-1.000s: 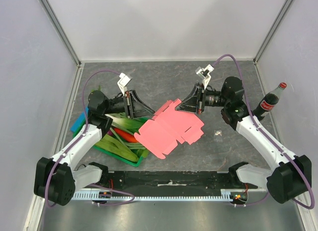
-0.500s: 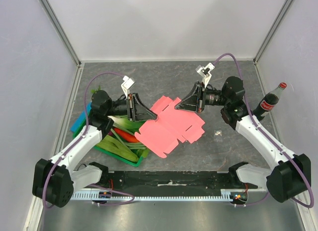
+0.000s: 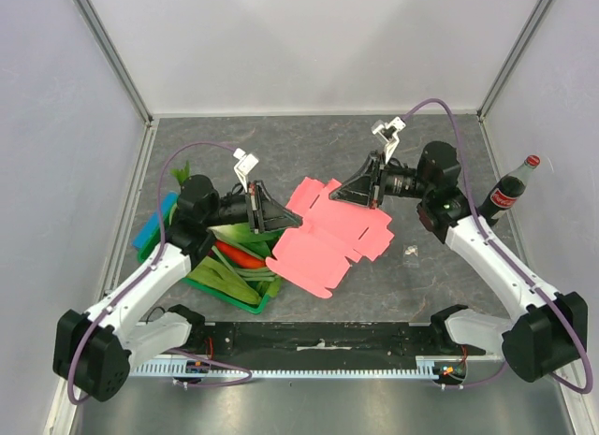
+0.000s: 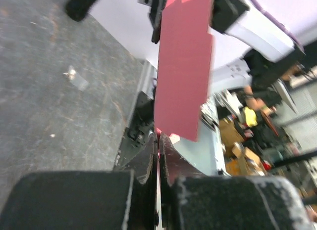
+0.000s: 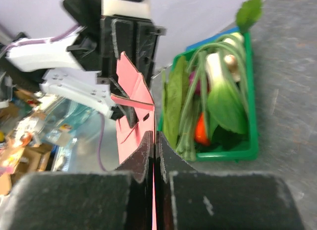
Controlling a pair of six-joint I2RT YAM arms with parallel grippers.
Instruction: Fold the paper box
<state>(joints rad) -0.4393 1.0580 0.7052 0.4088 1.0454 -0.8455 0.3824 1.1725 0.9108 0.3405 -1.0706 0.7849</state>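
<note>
The paper box (image 3: 329, 240) is a flat pink card cut-out with flaps, held above the table between both arms. My left gripper (image 3: 298, 227) is shut on its left edge. In the left wrist view the pink card (image 4: 183, 67) stands edge-on out of the closed left gripper (image 4: 159, 141). My right gripper (image 3: 337, 195) is shut on the far upper edge. The right wrist view shows a thin pink strip running between the pressed-together jaws of the right gripper (image 5: 154, 138), with the rest of the card (image 5: 131, 116) beyond.
A green crate (image 3: 229, 301) of vegetables sits under the left arm, also visible as the crate (image 5: 233, 153) in the right wrist view. Beside it lies a blue item (image 3: 150, 231). A cola bottle (image 3: 510, 189) stands at the right wall. A small scrap (image 3: 412, 252) lies on the table.
My left gripper, open before, has moved right onto the card's left edge and shut on it. The card has shifted slightly to the right. The right gripper has kept its grip.
</note>
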